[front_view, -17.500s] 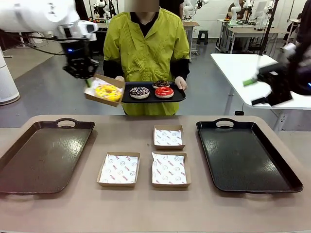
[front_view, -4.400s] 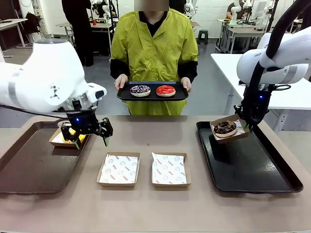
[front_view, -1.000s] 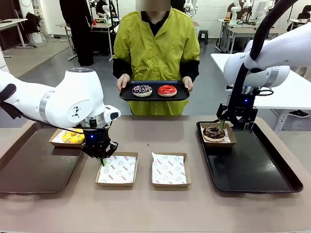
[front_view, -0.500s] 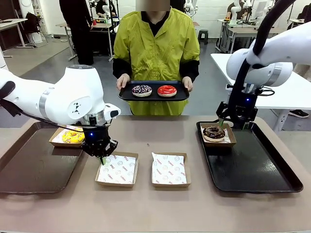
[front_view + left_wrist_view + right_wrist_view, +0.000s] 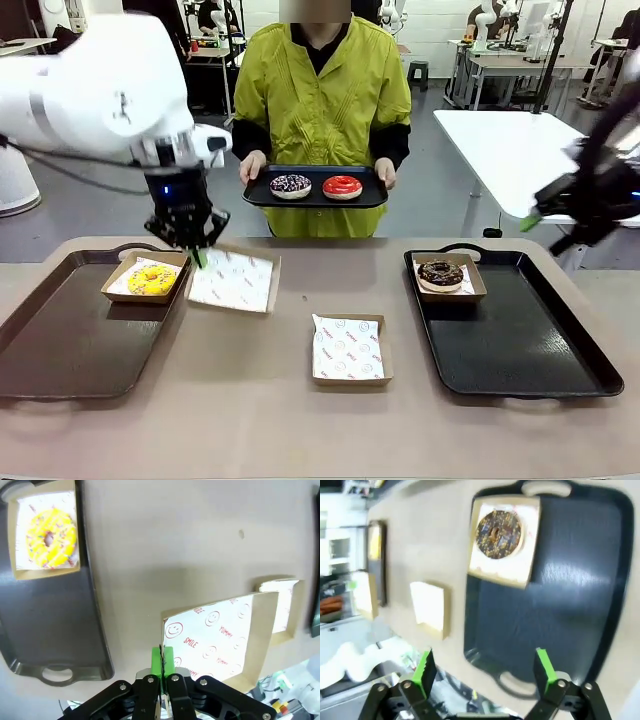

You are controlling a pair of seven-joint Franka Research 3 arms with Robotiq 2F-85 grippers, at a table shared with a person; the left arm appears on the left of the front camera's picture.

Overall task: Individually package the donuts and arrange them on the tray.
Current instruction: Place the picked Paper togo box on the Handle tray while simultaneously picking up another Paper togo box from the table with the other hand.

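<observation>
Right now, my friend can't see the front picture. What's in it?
The left gripper holds an empty box by its edge, tilted above the table. A boxed yellow donut sits on the left tray, a boxed chocolate donut on the right tray; a person holds two more donuts.

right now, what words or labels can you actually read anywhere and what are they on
"SMILE": red print on the paper liner of the held box, which is pinched in the left gripper.
"YUMMY": red print on the same liner, among smiley faces.
Liner print in the box on the table: too small to read from the front view.
</observation>
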